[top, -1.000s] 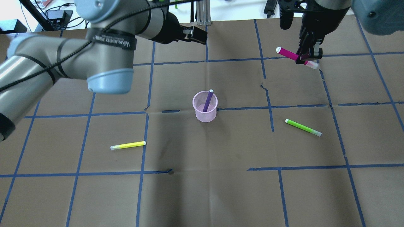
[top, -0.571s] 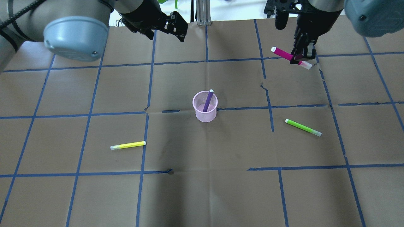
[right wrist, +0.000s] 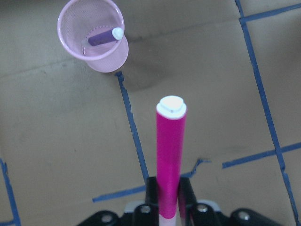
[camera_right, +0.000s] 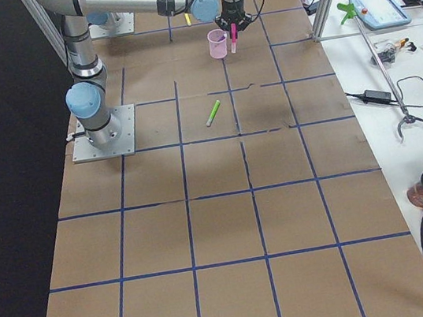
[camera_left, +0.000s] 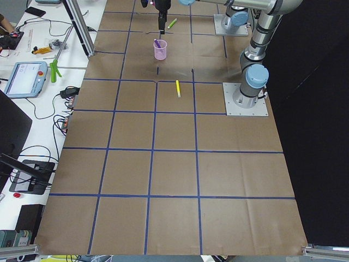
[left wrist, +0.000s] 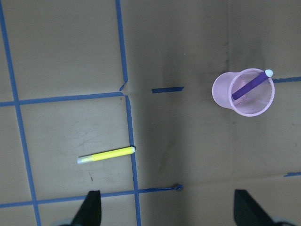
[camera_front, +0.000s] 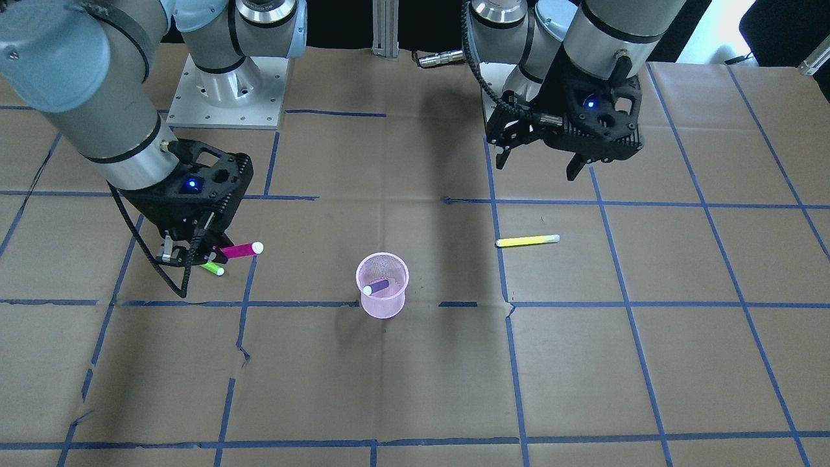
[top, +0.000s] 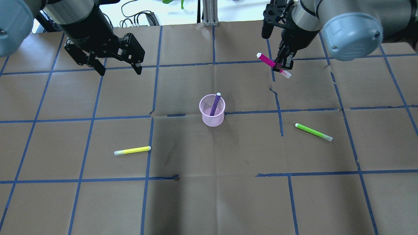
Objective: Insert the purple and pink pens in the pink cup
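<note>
Holding the pink pen (top: 266,59) in my right end effector (top: 281,67), I have it closed tight on the barrel near the pen's clear end. The white-capped end sticks out free above the tabletop (top: 228,195). The pink cup (top: 213,121) stands upright near the middle of the tabletop, well apart from the pen I carry. The purple pen (top: 215,104) leans inside the cup, its white tip just over the rim. My left end effector (top: 120,70) hangs wide open with nothing in it, over the far part of my left side. 1 yellow pen (top: 133,150) lies flat on my left and 1 green pen (top: 313,132) lies flat on my right, both apart from the cup.
</note>
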You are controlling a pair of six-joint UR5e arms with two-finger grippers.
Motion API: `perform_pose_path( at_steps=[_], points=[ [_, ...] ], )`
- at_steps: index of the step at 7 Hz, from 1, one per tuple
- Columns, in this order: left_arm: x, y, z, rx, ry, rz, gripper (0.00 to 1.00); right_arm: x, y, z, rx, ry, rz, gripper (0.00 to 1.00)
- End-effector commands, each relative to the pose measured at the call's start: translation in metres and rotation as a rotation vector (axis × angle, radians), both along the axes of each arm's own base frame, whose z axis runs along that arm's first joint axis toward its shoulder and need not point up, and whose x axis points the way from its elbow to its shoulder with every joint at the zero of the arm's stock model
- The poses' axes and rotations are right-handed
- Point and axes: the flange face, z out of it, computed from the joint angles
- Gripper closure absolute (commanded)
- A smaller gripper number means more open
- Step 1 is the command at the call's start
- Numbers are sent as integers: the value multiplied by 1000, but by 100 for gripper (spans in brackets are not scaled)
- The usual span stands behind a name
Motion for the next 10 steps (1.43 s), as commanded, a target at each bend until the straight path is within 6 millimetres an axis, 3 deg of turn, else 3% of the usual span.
perform_pose_path(
  at_steps=[1, 5, 6, 7, 10],
  points=[
    [6, 1, -1, 15, -11, 32, 2, 51, 13, -21, -43, -116, -56, 100],
    [5, -2, -5, 14, -5, 26, 2, 151, 18, -45, -136, -295, -95, 100],
    [6, -2, -5, 11, -6, 24, 2, 169, 27, -48, -131, -307, -98, 100],
    [8, -2, -4, 9, -6, 26, 2, 171, 37, -52, -119, -310, -97, 100],
    [7, -1, -4, 9, -6, 24, 2, 164, 71, -98, -150, -420, -132, 100]
  ],
)
